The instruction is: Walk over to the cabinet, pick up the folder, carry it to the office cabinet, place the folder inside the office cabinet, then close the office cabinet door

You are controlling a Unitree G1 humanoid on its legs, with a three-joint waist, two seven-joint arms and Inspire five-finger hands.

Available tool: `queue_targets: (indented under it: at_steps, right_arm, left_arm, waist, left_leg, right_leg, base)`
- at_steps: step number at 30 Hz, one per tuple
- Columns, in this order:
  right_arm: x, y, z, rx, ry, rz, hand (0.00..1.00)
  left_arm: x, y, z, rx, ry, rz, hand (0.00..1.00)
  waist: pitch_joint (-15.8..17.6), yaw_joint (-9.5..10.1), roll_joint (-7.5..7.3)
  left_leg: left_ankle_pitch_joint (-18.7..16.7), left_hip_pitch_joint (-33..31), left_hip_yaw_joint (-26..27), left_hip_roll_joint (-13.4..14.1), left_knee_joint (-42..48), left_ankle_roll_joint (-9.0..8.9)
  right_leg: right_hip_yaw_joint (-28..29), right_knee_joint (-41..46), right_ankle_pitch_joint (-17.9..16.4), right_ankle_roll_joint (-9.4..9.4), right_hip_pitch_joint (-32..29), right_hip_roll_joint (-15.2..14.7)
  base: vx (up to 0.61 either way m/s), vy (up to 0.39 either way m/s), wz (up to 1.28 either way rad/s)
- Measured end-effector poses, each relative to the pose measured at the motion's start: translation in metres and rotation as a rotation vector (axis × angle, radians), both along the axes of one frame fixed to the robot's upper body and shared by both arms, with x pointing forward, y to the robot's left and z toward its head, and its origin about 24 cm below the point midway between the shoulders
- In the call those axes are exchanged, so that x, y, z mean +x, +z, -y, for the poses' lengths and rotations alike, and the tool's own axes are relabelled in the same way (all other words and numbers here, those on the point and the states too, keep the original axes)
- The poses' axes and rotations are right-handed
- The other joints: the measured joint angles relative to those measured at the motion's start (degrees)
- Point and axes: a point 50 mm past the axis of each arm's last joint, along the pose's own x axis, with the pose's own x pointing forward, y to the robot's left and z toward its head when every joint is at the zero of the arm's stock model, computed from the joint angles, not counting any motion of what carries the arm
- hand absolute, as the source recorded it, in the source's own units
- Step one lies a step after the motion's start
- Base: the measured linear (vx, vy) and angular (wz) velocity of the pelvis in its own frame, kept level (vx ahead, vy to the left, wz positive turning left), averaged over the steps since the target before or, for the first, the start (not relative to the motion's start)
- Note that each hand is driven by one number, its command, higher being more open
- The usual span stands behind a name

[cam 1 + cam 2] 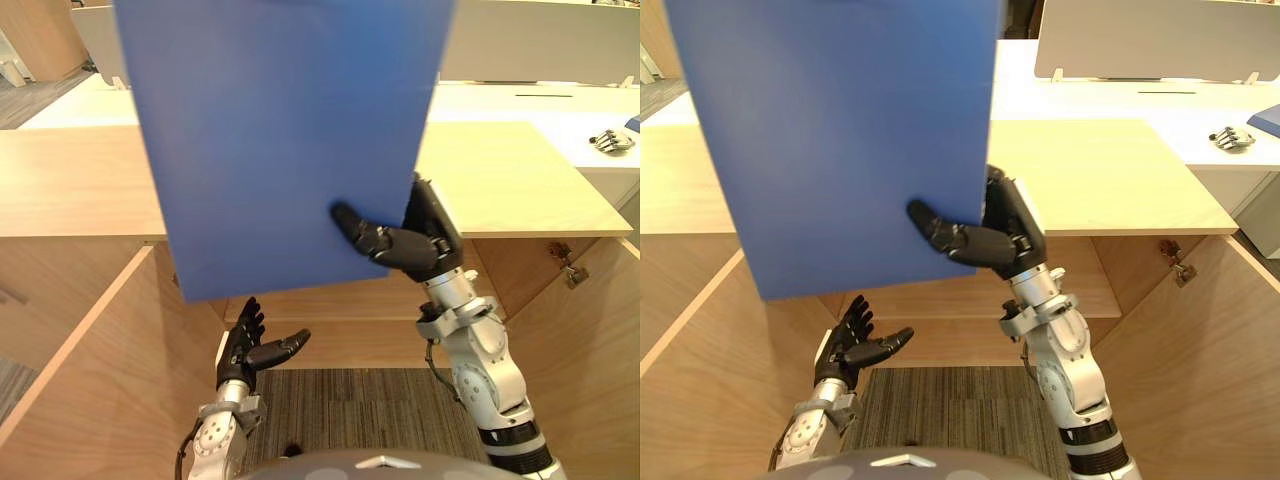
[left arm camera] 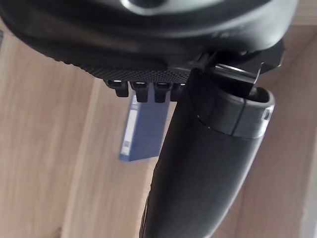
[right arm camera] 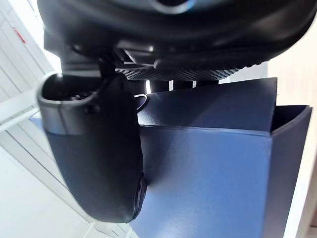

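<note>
A large blue folder (image 1: 280,130) is held upright and high in front of the wooden office cabinet (image 1: 520,180). My right hand (image 1: 405,245) is shut on its lower right corner, thumb across the near face and fingers behind; the right wrist view shows the folder (image 3: 213,173) pinched under the thumb. My left hand (image 1: 255,350) hangs open below the folder, apart from it, fingers straight. The left wrist view shows another blue folder (image 2: 143,129) past the open fingers.
Both cabinet doors (image 1: 90,350) stand swung open at either side, the right door (image 1: 590,340) carrying a hinge (image 1: 568,265). A wooden shelf (image 1: 340,300) lies inside the opening. Striped carpet (image 1: 340,410) is below. A white desk (image 1: 540,100) stands behind, with a small object (image 1: 612,141) on it.
</note>
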Motion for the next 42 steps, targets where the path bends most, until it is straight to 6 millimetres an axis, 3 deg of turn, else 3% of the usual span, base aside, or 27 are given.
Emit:
queue_targets:
  at_steps: [8,11,16,18,22,25,29,34,37,40,42]
  right_arm:
    - [-0.007,-0.055,-0.014,-0.283,0.055,-0.181,0.0]
    - [-0.007,-0.064,-0.013,-0.392,0.028,-0.183,0.0]
    - [0.002,-0.055,-0.01,-0.476,-0.053,-0.099,0.0]
    - [0.016,-0.035,-0.017,-0.527,-0.071,0.041,0.0]
    - [0.037,-0.016,-0.019,-0.641,-0.138,0.193,0.0]
    - [0.048,-0.027,-0.006,-0.762,-0.22,0.17,0.0]
    - [0.053,-0.032,0.006,-0.811,-0.302,0.133,0.0]
    - [0.053,-0.008,0.007,-0.741,-0.383,0.205,0.0]
    - [0.049,0.019,-0.001,-0.672,-0.398,0.309,0.0]
    - [0.048,0.038,0.008,-0.529,-0.469,0.313,0.0]
    - [0.051,0.048,0.028,-0.325,-0.554,0.247,0.0]
  left_arm:
    - [-0.013,-0.029,-0.015,0.166,-0.108,-0.195,1.0]
    - [-0.019,-0.039,-0.02,0.203,-0.109,-0.263,1.0]
    - [-0.003,-0.043,-0.024,0.279,-0.138,-0.285,1.0]
    - [0.02,-0.037,-0.027,0.328,-0.143,-0.25,1.0]
    - [0.057,-0.019,-0.026,0.366,-0.128,-0.154,1.0]
    - [0.071,-0.01,-0.027,0.382,-0.12,-0.111,1.0]
    - [0.074,-0.006,-0.029,0.391,-0.105,-0.094,1.0]
    - [0.095,0.02,-0.024,0.394,-0.096,0.034,1.0]
    - [0.113,0.048,-0.017,0.387,-0.083,0.167,1.0]
    - [0.119,0.094,-0.001,0.346,-0.071,0.389,1.0]
    - [0.115,0.125,0.002,0.322,-0.045,0.54,1.0]
  waist:
    - [0.1,0.02,0.02]
    - [0.7,0.02,0.31]
    - [5.8,-0.43,1.08]
    - [10.7,-0.43,1.17]
    - [16.9,-0.39,2.25]
    - [20.2,-0.18,2.6]
    - [22.2,-0.11,2.85]
    - [23.5,1.38,3.01]
    - [23.7,1.56,3.16]
    - [25.0,2.99,3.94]
    - [25.7,4.06,4.52]
  left_leg:
    - [0.0,-1.7,1.3,1.1,0.0,-0.57]
    - [0.0,-3.3,2.7,1.5,0.3,-0.75]
    - [0.5,-7.7,4.2,2.2,1.8,-0.79]
    - [-0.8,-12.9,5.1,3.1,6.9,-0.46]
    - [-4.7,-24.1,4.8,5.9,19.8,0.09]
    - [-6.5,-30.9,3.9,6.8,26.1,0.1]
    - [-7.9,-37.4,3.6,8.2,31.7,0.3]
    - [-10.9,-47.3,2.8,11.3,41.1,0.35]
    - [-12.3,-53.9,2.3,12.2,46.0,0.74]
    - [-13.8,-58.3,1.4,12.8,50.6,1.17]
    - [-14.2,-61.6,0.4,12.3,52.9,1.38]
  right_leg:
    - [1.5,-0.1,0.2,-0.51,-2.4,0.5]
    - [3.0,-0.1,1.0,-0.84,-4.6,1.0]
    - [4.8,2.7,1.4,-1.1,-10.3,1.6]
    - [5.9,6.4,1.4,-1.18,-15.4,2.1]
    - [6.2,13.9,0.5,-1.62,-24.5,3.0]
    - [6.1,20.7,-1.4,-1.55,-31.5,3.1]
    - [6.2,26.1,-3.0,-1.96,-38.1,3.3]
    - [6.1,34.1,-5.4,-2.26,-47.4,4.7]
    - [6.1,39.0,-6.4,-2.29,-54.0,5.0]
    - [5.9,43.6,-8.1,-2.28,-58.2,4.9]
    - [5.4,47.0,-9.7,-2.36,-61.3,4.2]
  base:
    - [-0.01,-0.005,-0.1]
    - [0.01,-0.004,-0.25]
    - [-0.06,-0.005,-0.17]
    - [-0.2,-0.014,-0.21]
    - [-0.21,-0.01,-0.09]
    - [-0.2,-0.013,0.06]
    - [-0.17,-0.011,-0.03]
    - [-0.12,-0.018,-0.08]
    - [-0.08,-0.001,-0.03]
    - [-0.03,0.008,0.05]
    - [-0.01,0.005,0.22]
